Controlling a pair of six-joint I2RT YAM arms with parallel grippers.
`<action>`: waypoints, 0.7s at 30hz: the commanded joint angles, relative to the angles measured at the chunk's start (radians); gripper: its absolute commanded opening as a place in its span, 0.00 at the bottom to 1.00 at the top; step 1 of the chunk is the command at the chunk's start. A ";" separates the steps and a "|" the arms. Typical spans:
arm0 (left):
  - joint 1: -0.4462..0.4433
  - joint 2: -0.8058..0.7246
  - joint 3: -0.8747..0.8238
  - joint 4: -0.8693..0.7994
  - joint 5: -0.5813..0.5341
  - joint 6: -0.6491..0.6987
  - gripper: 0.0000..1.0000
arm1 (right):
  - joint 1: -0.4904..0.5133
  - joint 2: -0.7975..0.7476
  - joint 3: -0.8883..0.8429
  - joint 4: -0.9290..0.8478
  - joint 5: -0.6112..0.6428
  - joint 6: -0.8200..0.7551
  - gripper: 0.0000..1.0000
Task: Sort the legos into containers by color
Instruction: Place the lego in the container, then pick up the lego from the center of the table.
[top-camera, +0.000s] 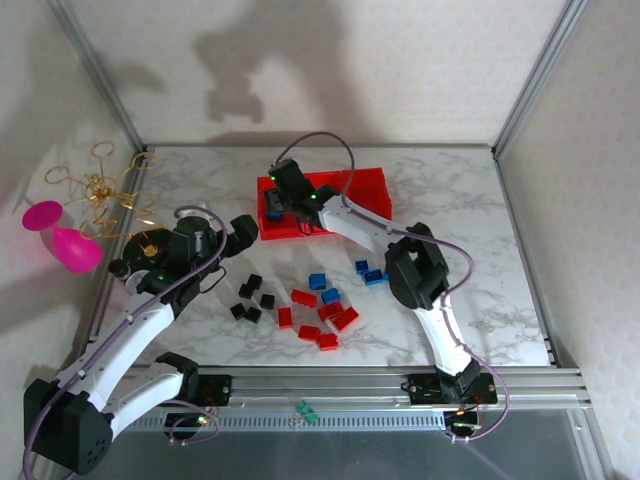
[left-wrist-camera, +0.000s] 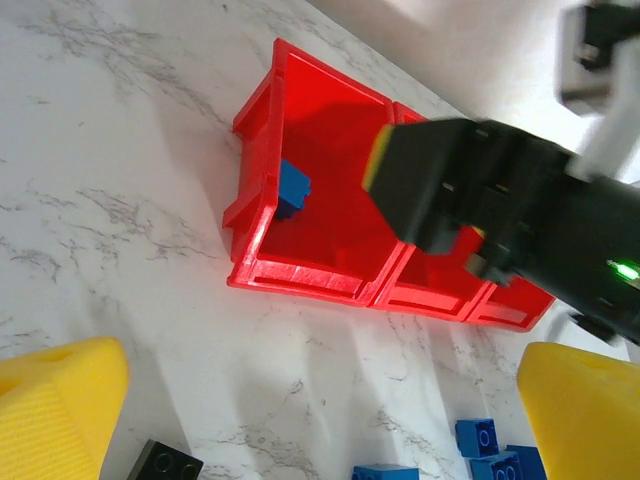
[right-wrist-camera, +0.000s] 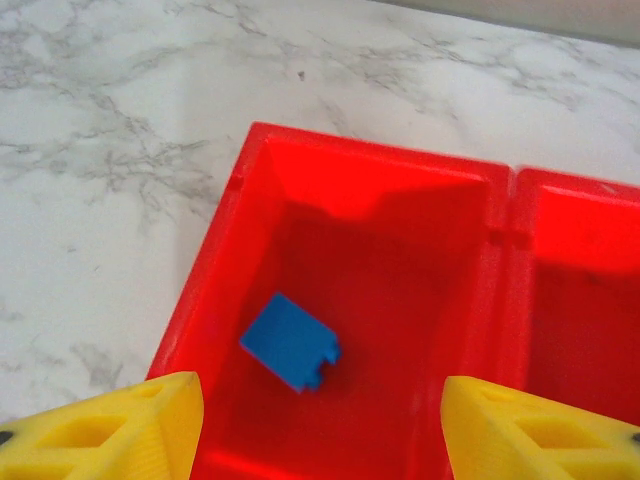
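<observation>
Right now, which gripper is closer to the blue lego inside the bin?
Right. The right gripper hovers directly above the blue lego; the left gripper sits off the bin's side, over the table.

Bright light, soft shadows, near foreground blurred.

White marble tabletop (top-camera: 500, 220), pale walls (top-camera: 400, 60), aluminium corner posts (top-camera: 538, 75), soft shadows (top-camera: 250, 60).

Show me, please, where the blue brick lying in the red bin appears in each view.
Top external: the blue brick is upper centre, partly covered, in the left-end bin of the row.
Left wrist: upper centre-left, against that bin's left wall.
Right wrist: lower centre-left, on the bin floor.
Shared landmark: the left-end bin's outer left wall.
</observation>
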 joint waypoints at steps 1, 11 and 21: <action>-0.003 -0.031 -0.005 -0.015 0.047 -0.007 1.00 | -0.012 -0.184 -0.162 -0.028 0.010 0.106 0.65; -0.138 -0.054 -0.071 0.047 0.088 -0.048 1.00 | -0.069 -0.607 -0.709 -0.189 0.117 0.342 0.73; -0.254 -0.018 -0.073 0.090 0.069 -0.074 0.99 | -0.185 -0.817 -0.979 -0.296 0.125 0.435 0.82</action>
